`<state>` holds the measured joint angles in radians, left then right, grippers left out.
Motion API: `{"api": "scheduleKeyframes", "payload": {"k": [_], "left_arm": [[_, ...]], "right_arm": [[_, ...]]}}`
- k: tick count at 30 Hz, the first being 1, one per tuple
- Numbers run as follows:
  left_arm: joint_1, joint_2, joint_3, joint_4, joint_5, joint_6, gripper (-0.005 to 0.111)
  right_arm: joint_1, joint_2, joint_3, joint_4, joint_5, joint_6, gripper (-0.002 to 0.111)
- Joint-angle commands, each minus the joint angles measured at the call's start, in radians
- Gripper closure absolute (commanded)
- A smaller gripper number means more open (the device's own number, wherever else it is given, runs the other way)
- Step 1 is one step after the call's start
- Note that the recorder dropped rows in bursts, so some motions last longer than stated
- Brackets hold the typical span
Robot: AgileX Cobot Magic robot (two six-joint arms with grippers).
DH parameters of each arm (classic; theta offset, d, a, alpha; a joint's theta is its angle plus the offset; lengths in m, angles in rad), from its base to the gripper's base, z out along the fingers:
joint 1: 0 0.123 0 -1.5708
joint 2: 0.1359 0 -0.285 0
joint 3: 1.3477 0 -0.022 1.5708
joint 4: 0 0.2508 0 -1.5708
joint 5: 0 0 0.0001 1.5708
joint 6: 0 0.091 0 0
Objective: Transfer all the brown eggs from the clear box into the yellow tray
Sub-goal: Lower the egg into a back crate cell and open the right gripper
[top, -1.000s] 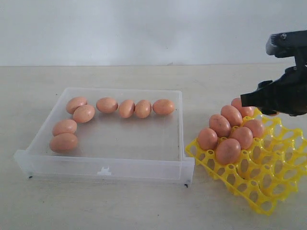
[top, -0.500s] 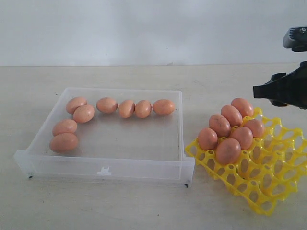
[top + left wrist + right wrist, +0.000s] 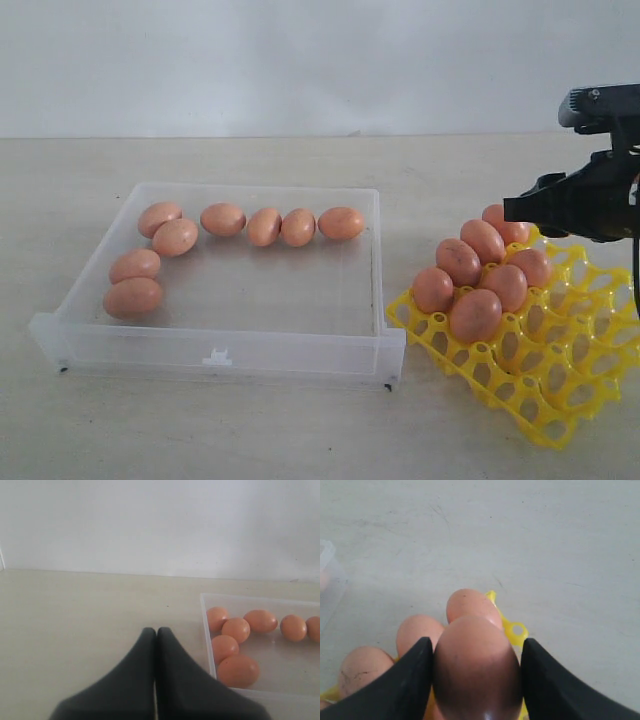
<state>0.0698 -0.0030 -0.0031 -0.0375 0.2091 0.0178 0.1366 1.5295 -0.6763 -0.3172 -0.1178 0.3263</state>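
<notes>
Several brown eggs (image 3: 224, 219) lie along the far and left sides of the clear box (image 3: 220, 352). The yellow tray (image 3: 560, 390) to its right carries several more eggs (image 3: 476, 314) in its left cups. My right gripper (image 3: 520, 209) hovers over the tray's far corner, shut on a brown egg (image 3: 476, 680) that fills the gap between its black fingers (image 3: 415, 680). Below it show tray eggs (image 3: 470, 604) and a yellow rim (image 3: 512, 630). My left gripper (image 3: 156, 630) is shut and empty over bare table, beside the box wall (image 3: 207, 630) and its eggs (image 3: 237, 670). It is out of the exterior view.
The box and tray sit on a pale tabletop (image 3: 300, 440) with a white wall behind. The tray's right and near cups (image 3: 590, 340) hold nothing. The middle of the box floor (image 3: 270, 290) is bare.
The right gripper with its egg drew up and to the right, then came back down and left over the tray's far corner. The eggs in the box and tray have not moved.
</notes>
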Motion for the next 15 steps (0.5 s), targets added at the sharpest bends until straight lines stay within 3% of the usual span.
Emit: {"api": "scheduleKeyframes", "payload": {"k": [1, 15], "left_arm": [[0.001, 0.003, 0.003, 0.002, -0.006, 0.002, 0.111], [0.001, 0.003, 0.003, 0.002, -0.006, 0.002, 0.111]], "right_arm": [[-0.008, 0.033, 0.005, 0.014, -0.037, -0.02, 0.109], [-0.033, 0.089, -0.058, 0.069, -0.035, -0.106, 0.109]]}}
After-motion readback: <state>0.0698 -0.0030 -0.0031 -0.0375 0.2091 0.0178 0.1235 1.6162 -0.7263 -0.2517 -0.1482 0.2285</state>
